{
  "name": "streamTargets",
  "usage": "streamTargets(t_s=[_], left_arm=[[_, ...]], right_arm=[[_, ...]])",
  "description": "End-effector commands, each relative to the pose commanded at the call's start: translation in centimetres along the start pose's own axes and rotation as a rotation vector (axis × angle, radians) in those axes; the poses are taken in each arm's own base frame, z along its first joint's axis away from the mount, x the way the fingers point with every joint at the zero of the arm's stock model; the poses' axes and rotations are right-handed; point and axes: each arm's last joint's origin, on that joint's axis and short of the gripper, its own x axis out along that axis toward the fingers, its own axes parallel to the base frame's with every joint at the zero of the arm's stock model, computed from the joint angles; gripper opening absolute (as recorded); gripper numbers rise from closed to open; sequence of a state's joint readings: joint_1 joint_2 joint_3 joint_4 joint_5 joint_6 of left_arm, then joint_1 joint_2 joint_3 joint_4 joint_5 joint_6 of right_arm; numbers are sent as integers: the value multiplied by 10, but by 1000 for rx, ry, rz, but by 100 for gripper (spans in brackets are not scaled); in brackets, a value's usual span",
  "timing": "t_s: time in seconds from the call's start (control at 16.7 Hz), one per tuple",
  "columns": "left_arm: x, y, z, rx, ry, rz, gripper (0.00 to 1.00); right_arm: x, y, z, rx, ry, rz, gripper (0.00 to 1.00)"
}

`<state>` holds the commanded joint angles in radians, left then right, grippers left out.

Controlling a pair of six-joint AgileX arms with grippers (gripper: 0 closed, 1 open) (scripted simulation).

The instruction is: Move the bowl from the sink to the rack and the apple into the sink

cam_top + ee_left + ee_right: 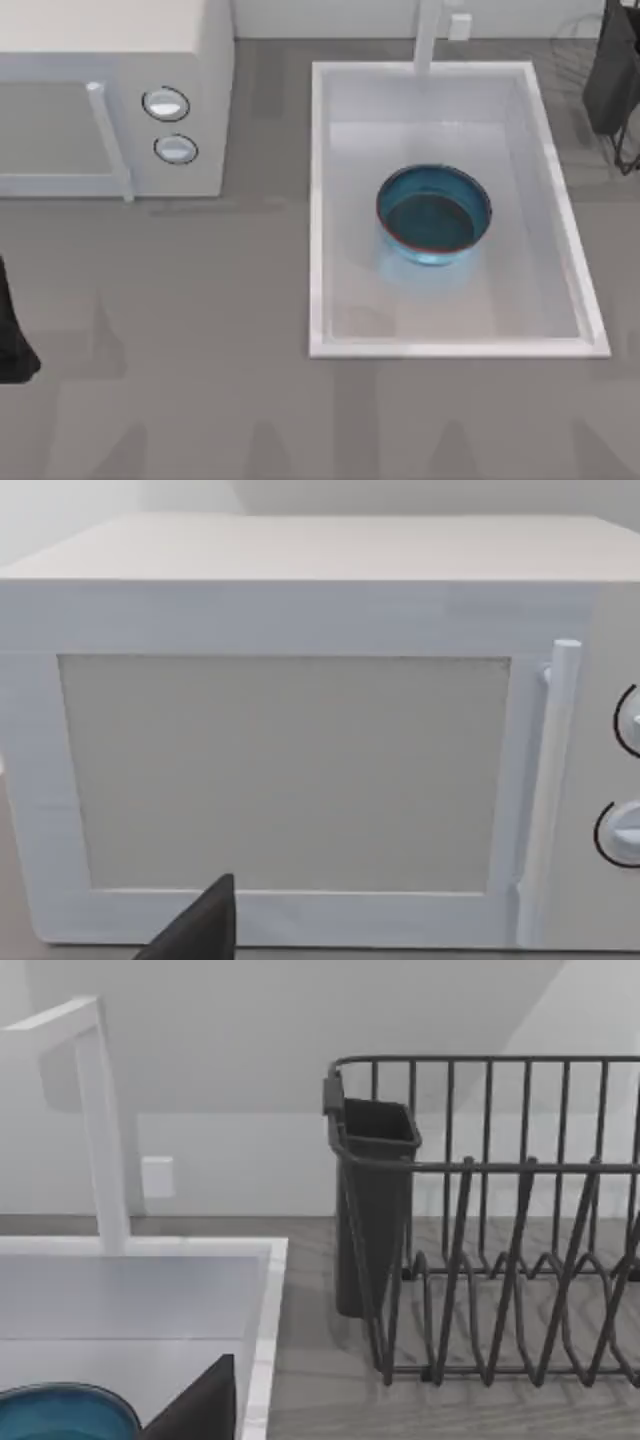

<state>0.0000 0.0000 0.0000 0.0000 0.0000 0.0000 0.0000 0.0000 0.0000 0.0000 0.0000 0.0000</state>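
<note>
Standing over the grey table, one sees that nothing of the job is done yet. The large white rectangular sink (pixel 318 200) with its raised rim and white tap post (pixel 428 35) lies toward the table's right, and the round glossy blue bowl (pixel 433 215) with its dark teal inside and thin reddish rim sits upright on the sink floor, near the middle, touched by nothing. Both moves remain, as I judge it: the bowl has to go across to the dark wire dish rack (pixel 500 1220), which stands just beyond the sink's right rim with a dark cutlery cup (pixel 372 1200) at its near corner, and the apple has to go into the sink; I cannot make out the apple from here. The white box-shaped microwave (pixel 110 90) with two round knobs stands at the table's far left. The right arm (pixel 615 70) hangs in front of the rack, well apart from the bowl; its wrist looks out over sink and rack. The left arm (pixel 12 335) waits at the left edge, facing the microwave door. Whether either gripper is released or clenched, I cannot tell.
</note>
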Motion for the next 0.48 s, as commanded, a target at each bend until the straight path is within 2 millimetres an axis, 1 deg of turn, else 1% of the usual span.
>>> streamTargets(t_s=[0.12,0.24,0.36,0.48], left_arm=[[0,0,0,0,0,0,100],[0,0,0,0,0,0,100],[0,0,0,0,0,0,100],[0,0,0,0,0,0,100]], right_arm=[[0,0,0,0,0,0,100],[0,0,6,9,-4,4,100],[-1,2,23,30,2,15,100],[1,4,47,51,28,28,100]])
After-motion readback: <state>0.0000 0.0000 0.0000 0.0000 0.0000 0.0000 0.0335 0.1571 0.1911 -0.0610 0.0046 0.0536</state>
